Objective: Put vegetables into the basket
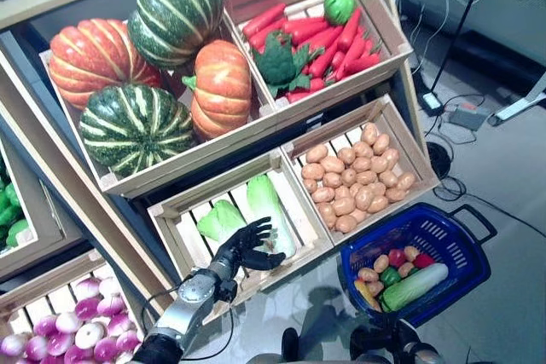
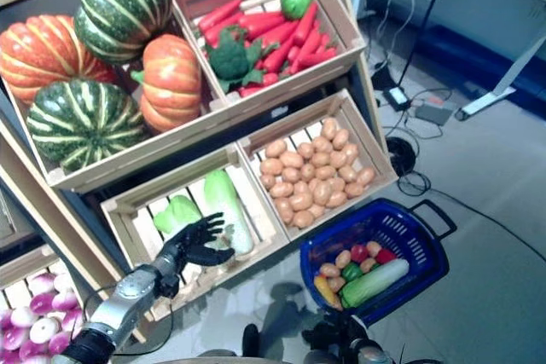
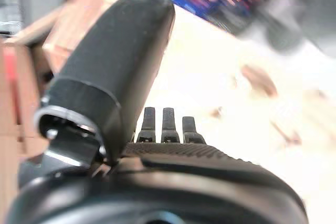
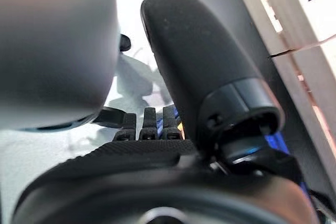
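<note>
A blue basket (image 1: 456, 229) stands low at the right, holding potatoes, a red tomato, a green pepper and a long pale cabbage (image 1: 415, 286). My right hand (image 4: 199, 72) is at the basket's near side, low in the eye views (image 1: 388, 338). Blue plastic shows on both sides of its thumb, and its fingers are open. My left hand (image 1: 246, 249) hovers open, fingers spread, over the front of the lower left crate (image 1: 171, 210). Its fingertips are near a napa cabbage (image 1: 269, 206) and a green lettuce (image 1: 220, 221), and it holds nothing.
A potato crate (image 1: 354, 178) sits right of the cabbage crate. Above are red carrots (image 1: 320, 40) with broccoli (image 1: 277, 61) and a green pepper (image 1: 339, 6), and several pumpkins (image 1: 136, 125). Purple onions (image 1: 60, 338) fill a crate at the lower left. Cables lie on the floor at the right.
</note>
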Motion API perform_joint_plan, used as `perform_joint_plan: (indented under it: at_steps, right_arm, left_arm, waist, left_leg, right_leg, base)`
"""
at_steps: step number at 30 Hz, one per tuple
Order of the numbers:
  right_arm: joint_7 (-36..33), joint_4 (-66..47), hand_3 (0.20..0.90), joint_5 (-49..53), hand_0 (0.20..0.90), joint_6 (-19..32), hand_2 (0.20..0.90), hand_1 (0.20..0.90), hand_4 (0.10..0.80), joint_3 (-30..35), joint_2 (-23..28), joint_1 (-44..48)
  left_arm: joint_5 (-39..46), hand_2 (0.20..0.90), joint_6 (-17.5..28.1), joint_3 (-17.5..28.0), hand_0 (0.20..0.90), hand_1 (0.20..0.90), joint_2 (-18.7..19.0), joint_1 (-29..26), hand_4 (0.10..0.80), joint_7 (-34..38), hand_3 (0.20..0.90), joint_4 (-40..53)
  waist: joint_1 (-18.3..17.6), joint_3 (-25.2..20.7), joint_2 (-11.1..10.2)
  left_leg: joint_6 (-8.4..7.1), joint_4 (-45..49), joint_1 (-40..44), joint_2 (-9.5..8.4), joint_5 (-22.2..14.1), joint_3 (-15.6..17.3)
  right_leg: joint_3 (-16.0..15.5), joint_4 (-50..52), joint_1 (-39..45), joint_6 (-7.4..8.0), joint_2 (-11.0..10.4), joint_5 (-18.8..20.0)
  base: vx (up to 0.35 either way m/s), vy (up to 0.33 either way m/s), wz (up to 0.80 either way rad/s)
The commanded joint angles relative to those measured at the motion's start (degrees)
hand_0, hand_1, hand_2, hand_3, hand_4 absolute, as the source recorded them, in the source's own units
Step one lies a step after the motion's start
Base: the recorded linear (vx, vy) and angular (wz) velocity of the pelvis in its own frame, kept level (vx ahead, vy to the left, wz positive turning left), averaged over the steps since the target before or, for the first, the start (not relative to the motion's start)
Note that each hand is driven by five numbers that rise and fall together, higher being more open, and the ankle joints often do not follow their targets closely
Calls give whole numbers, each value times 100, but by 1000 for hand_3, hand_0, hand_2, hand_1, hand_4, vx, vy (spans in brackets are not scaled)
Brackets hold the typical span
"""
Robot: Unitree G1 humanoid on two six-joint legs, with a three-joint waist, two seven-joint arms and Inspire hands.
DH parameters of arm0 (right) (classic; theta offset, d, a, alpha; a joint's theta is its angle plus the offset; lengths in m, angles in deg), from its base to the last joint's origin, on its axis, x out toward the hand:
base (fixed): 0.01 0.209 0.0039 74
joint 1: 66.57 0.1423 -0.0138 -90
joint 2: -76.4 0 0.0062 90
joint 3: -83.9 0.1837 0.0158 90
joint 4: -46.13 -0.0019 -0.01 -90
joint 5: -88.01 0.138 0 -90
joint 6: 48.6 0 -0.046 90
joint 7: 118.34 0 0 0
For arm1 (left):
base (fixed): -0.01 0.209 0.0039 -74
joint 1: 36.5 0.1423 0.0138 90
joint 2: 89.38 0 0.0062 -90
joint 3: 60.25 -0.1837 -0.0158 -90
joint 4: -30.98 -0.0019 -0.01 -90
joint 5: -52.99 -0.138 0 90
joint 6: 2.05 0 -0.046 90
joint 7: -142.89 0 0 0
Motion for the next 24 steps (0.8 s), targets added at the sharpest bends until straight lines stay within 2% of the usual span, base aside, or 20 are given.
perform_joint_plan:
  at_steps: [1,5,10,13,17,21,22,24]
  right_arm:
    - [61,-170,900,357,900,376,900,900,800,-65,-10,333]
    - [146,-188,900,832,900,525,900,900,800,-76,114,693]
    - [280,-330,900,1319,900,640,900,900,800,-69,192,953]
    - [384,-393,900,1661,900,701,900,900,800,-131,206,1214]
    - [426,-348,900,1866,900,763,900,900,800,-149,204,1506]
    - [489,-440,900,2029,900,742,900,900,800,-197,191,1828]
    - [490,-439,900,2030,900,742,900,900,800,-195,191,1831]
    - [484,-625,900,2408,900,633,900,900,800,-241,152,2024]
  left_arm:
    - [-1039,900,124,294,900,900,691,-1038,800,787,900,380]
    - [-2182,900,-52,49,900,900,1028,-1442,800,1428,900,310]
    - [-3098,900,-146,-291,900,900,1385,-1920,800,2007,900,366]
    - [-3945,900,-255,-583,900,900,1594,-2262,800,2725,900,366]
    - [-4295,900,-125,-733,900,900,1663,-2543,800,3537,900,200]
    - [-4897,900,-57,-882,900,900,1717,-3039,800,4675,900,-122]
    - [-4897,900,-54,-888,900,900,1715,-3048,800,4681,900,-131]
    - [-5319,900,-9,-955,900,900,1725,-3405,800,5205,900,-438]
  waist:
    - [-25,471,-295]
    - [-29,860,-257]
    - [-7,1286,-192]
    - [-11,1547,-154]
    - [-15,1733,-106]
    - [-25,1951,-96]
    - [-22,1947,-98]
    - [-55,2093,-164]
  left_leg:
    - [-300,11,-274,117,-177,-155]
    - [-293,11,-640,99,-54,-142]
    - [-293,11,-983,66,89,-181]
    - [-301,11,-1238,42,150,-143]
    - [-291,11,-1420,1,205,-117]
    - [-301,174,-1731,-23,302,-74]
    - [-301,184,-1743,-25,299,-73]
    - [-333,732,-2158,-39,220,-34]
  right_leg:
    - [274,31,-92,98,-288,31]
    - [268,80,-450,60,-255,111]
    - [261,241,-802,49,-276,146]
    - [249,252,-1084,84,-340,247]
    - [247,347,-1358,91,-368,292]
    - [240,748,-1779,65,-423,233]
    - [243,761,-1794,65,-425,227]
    - [252,1195,-2153,45,-467,134]
  base:
    - [-126,5,6]
    - [-157,-4,9]
    - [-102,-11,6]
    - [-143,2,1]
    - [-101,48,1]
    - [-100,38,0]
    - [-103,8,0]
    - [-141,-2,-2]
